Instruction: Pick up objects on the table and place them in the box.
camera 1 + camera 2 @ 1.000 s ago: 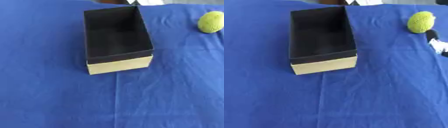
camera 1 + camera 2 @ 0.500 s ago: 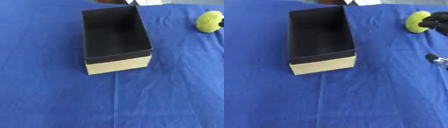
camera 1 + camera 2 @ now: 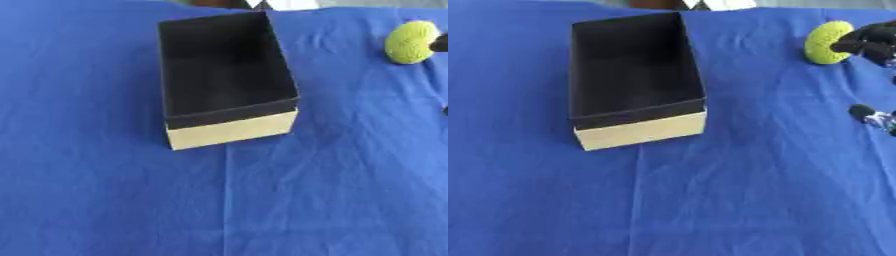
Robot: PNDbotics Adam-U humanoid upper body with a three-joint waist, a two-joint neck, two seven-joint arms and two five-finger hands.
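Note:
A yellow-green ball (image 3: 826, 42) lies on the blue cloth at the far right. My right hand (image 3: 871, 41) comes in from the right edge, open, its black fingers above the table, not yet touching the ball. Its thumb tip (image 3: 870, 116) hangs well below the ball, apart from it. The box (image 3: 634, 92), black inside with tan outer walls, stands open-topped left of centre and looks empty. In the left eye view only a fingertip (image 3: 439, 44) shows beside the ball (image 3: 409, 42). My left hand is in neither view.
The blue cloth (image 3: 737, 200) covers the whole table, with soft creases in front of the box. Something white (image 3: 719, 4) shows at the far edge behind the box.
My right hand has come in from the right edge and its fingers have come down towards the ball. The ball and the box have stayed put.

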